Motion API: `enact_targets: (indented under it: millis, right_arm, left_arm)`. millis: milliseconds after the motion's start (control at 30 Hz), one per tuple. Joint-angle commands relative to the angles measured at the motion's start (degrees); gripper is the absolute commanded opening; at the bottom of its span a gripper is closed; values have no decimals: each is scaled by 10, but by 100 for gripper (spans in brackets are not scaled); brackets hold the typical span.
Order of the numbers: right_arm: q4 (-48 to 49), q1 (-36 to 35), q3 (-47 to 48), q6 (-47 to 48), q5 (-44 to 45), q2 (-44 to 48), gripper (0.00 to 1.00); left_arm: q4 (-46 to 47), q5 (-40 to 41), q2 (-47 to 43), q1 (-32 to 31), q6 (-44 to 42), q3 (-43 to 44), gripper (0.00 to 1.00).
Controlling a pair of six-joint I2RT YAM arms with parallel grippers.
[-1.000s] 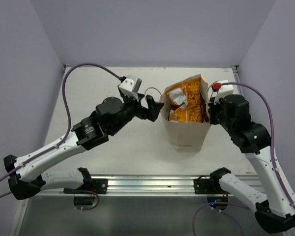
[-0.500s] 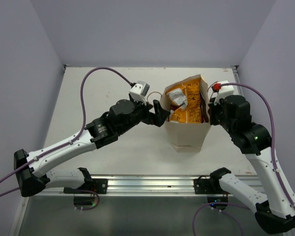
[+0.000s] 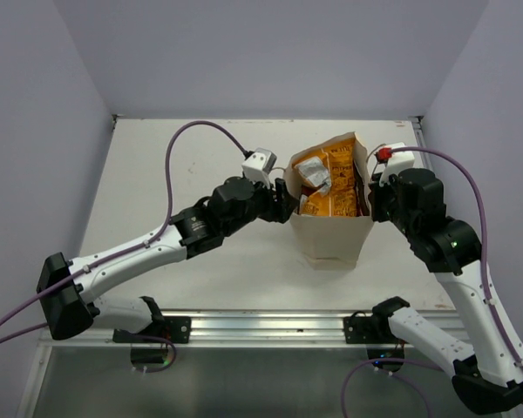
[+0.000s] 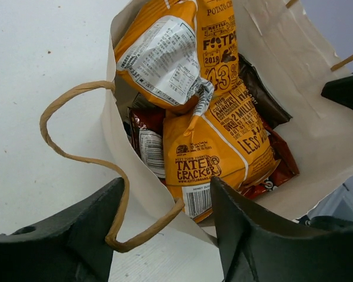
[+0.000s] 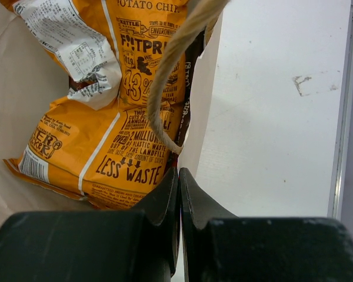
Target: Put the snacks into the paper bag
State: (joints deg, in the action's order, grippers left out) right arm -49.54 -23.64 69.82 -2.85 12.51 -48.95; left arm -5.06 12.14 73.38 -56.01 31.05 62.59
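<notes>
The beige paper bag (image 3: 329,233) stands upright at mid-table with its mouth open. Inside lie an orange packet showing a white label (image 4: 159,56), a dark brown packet (image 4: 265,94) and a red-orange one (image 4: 280,167). The blue and pink-and-white packets are hidden. My left gripper (image 3: 283,196) is open, and its fingers (image 4: 76,235) straddle the bag's left wall beside the loop handle (image 4: 76,135). My right gripper (image 3: 372,205) is shut on the bag's right rim (image 5: 215,88), just below the other handle (image 5: 170,64).
The white table (image 3: 157,174) extends left of and behind the bag. Grey walls close it in at the back and both sides. A metal rail (image 3: 261,326) with the arm bases runs along the near edge.
My left arm has reached right, bringing its open gripper from beside the handle up to the bag's left wall. The right arm and the bag have not moved.
</notes>
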Motion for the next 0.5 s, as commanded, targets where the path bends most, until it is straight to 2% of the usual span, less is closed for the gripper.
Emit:
enact_targets:
  millis: [0,33,67,133,233,267,300,467]
  right_arm:
    - [23,-3,11,0,-6,10,5]
    - [22,-4,12,0,-5,10,5]
    - [22,-4,11,0,-5,11,5]
    - [23,-4,11,0,-5,11,5]
    - [25,-3,9,0,-6,5,5]
    - [25,-4,8,0,-6,4,5]
    - [25,-3,8,0,-6,4,5]
    - [27,-3,11,0,-10,2,5]
  left_arm:
    - [13,15,3,3,4,20,62]
    - [9,32,-4,0,4,25,64]
    - [9,38,-13,-7,3,25,70]
    - [9,49,-33,-8,-5,20,68]
    - [-13,61,-29,-6,-15,33,32]
    - [-19,61,-26,-6,-15,38,8]
    - [-19,59,-21,-6,-17,40,0]
    - [-13,53,-7,-6,-35,64,0]
